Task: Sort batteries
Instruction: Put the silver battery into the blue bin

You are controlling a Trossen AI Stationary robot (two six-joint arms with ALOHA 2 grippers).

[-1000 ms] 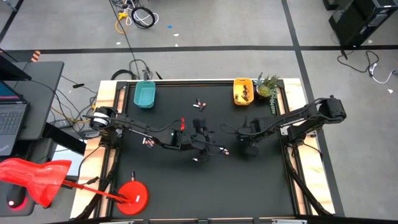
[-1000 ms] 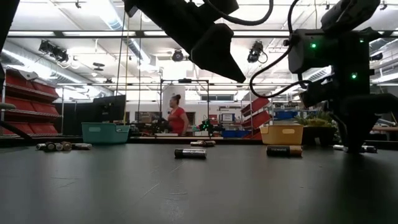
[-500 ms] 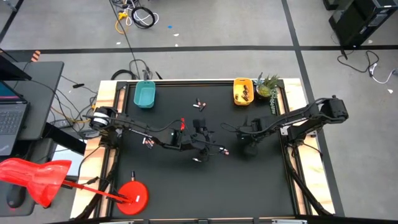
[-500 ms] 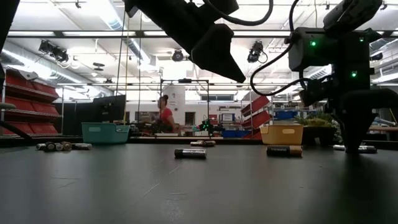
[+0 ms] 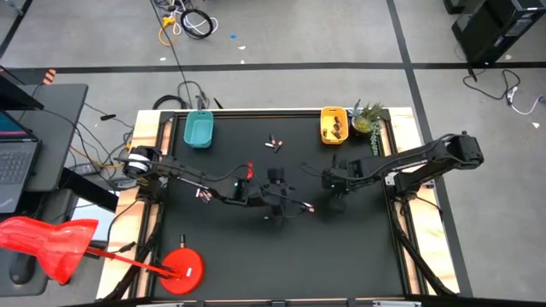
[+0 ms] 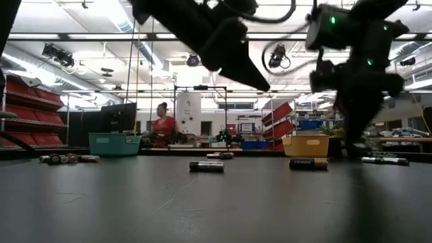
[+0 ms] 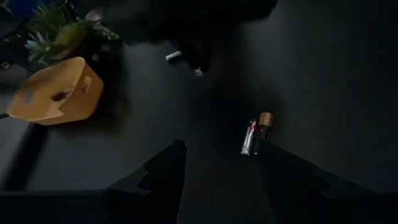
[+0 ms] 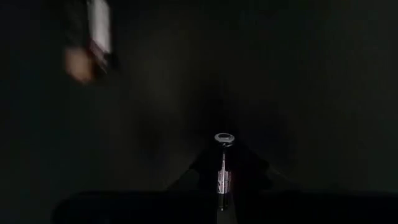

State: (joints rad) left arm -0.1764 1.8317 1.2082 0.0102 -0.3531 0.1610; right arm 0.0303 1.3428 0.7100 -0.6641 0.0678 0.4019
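Observation:
Several batteries lie on their sides on the black mat: a pair (image 5: 273, 143) at the far middle, a cluster at the left, and two side by side between the two arms. That last pair shows as a dark battery with a copper end (image 7: 256, 134) and a thin silvery one just beyond my left gripper (image 7: 221, 171). This gripper is open and hovers over the mat's middle (image 5: 286, 201), touching nothing. My right gripper (image 8: 222, 149) is shut on a battery (image 8: 224, 138) and is raised off the mat (image 6: 354, 101), right of centre (image 5: 334, 192). My right gripper pinches a thin battery between its two fingers. The battery lies along the fingers. Its round metal end (image 8: 224, 137) sticks out past the tips, and a silvery strip of its side (image 8: 222, 180) shows between them. The battery is lifted clear of the mat.
A teal tray (image 5: 198, 130) stands at the far left of the mat. A yellow tray (image 5: 333, 124) holding some batteries stands at the far right, with a small plant (image 5: 367, 118) beside it. A red stand (image 5: 182, 265) is at the near left corner. A person moves in the room behind (image 6: 162, 127).
My right gripper stood with its tips down at the mat. It has since risen clear, tipped, and shifted a little toward the table's left. The person in the background has walked leftward.

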